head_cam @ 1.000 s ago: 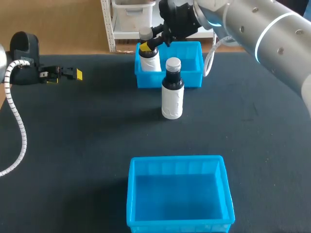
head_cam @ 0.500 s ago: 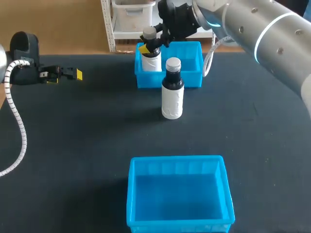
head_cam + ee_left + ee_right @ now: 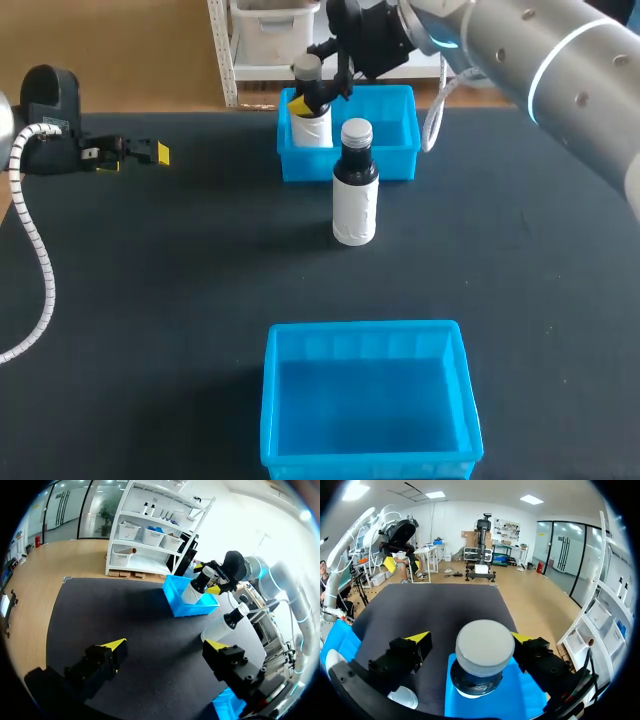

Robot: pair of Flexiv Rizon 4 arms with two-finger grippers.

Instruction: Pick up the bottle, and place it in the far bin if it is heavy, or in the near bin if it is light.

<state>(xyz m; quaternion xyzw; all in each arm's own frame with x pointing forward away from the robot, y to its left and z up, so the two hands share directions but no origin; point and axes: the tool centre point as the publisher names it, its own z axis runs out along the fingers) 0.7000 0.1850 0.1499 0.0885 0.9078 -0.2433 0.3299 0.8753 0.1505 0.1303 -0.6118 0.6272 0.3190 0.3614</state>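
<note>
- the bottle (image 3: pixel 311 128) stands upright in the left end of the far bin (image 3: pixel 392 160); the step in hand looks like letting go and getting clear.
- to do it well: spread fully, rise straight up past the cap, and keep off the bin wall and the second bottle (image 3: pixel 355 205) just on its near side.
- right end effector (image 3: pixel 469 640): fingers straddle the neck with a gap on one side, so parted, gripping nothing.
- left end effector (image 3: pixel 165 647): wide, empty, far left of the worktop (image 3: pixel 180 280).

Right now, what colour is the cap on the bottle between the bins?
The cap is light grey; best in head view.
</note>
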